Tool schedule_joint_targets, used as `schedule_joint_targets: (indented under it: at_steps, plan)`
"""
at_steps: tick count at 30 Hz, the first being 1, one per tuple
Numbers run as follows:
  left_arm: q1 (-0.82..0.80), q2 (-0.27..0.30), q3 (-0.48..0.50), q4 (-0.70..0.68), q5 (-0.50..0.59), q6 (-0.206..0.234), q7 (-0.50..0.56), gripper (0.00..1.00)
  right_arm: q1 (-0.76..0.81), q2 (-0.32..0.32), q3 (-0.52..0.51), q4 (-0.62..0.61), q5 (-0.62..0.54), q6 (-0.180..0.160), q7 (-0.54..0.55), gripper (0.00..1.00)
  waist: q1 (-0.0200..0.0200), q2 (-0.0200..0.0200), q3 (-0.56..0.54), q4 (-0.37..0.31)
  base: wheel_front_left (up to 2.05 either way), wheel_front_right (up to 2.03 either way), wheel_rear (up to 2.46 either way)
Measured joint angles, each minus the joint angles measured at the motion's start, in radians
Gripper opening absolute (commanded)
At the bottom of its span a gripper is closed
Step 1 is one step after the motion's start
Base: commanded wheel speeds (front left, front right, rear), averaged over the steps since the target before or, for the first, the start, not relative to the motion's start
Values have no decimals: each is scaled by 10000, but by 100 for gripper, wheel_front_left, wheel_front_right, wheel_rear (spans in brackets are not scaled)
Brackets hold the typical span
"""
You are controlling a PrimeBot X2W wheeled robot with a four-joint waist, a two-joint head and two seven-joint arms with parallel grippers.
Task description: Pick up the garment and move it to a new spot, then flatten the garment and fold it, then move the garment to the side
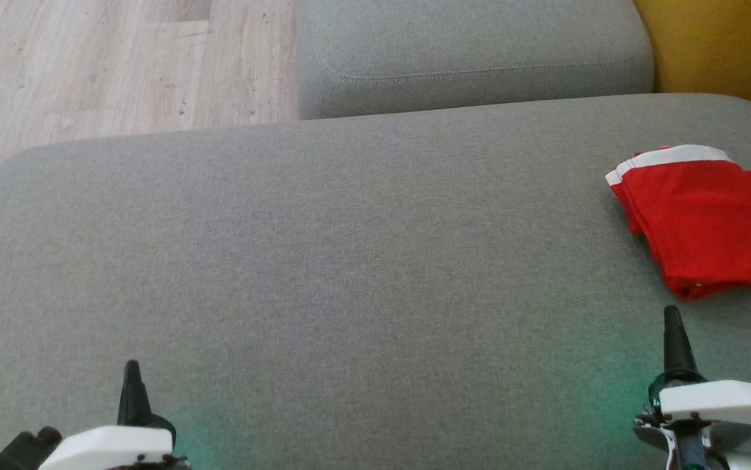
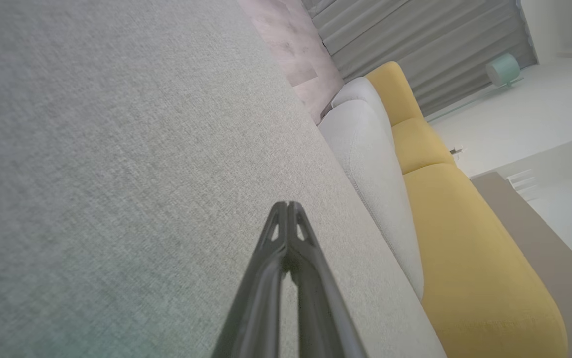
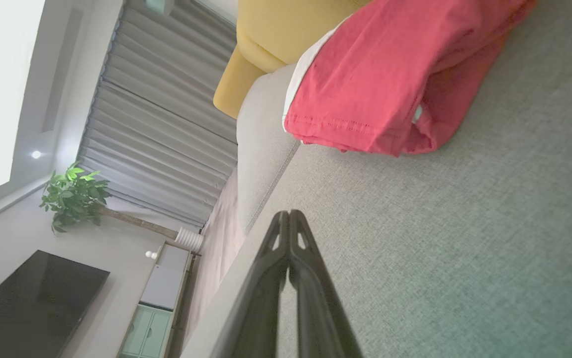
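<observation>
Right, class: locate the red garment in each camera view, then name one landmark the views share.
Head view: the red garment lies at the right edge, on the grey seat.
Right wrist view: the red garment spans top centre to top right, beyond the shut right end effector.
Left wrist view: grey seat around the shut left end effector.
Shared landmark: the yellow sofa.

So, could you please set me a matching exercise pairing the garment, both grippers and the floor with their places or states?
1 garment
2 left gripper
3 right gripper
4 wooden floor

a shut, just short of the garment
b folded, right edge of the grey seat
c beyond the seat, head view's upper left
d shut, over bare fabric, lower left

Pairs: 1-b, 2-d, 3-a, 4-c
</observation>
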Motion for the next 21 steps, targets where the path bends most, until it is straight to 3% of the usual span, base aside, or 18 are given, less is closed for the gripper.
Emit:
schedule_joint_targets:
  at_steps: [21]
  plan:
    - [-373,-8,226,-247,-2355,-196,550,0,-333,-8,-265,-21,2531,0,579,0,0,0,30,-39,0,0,0]
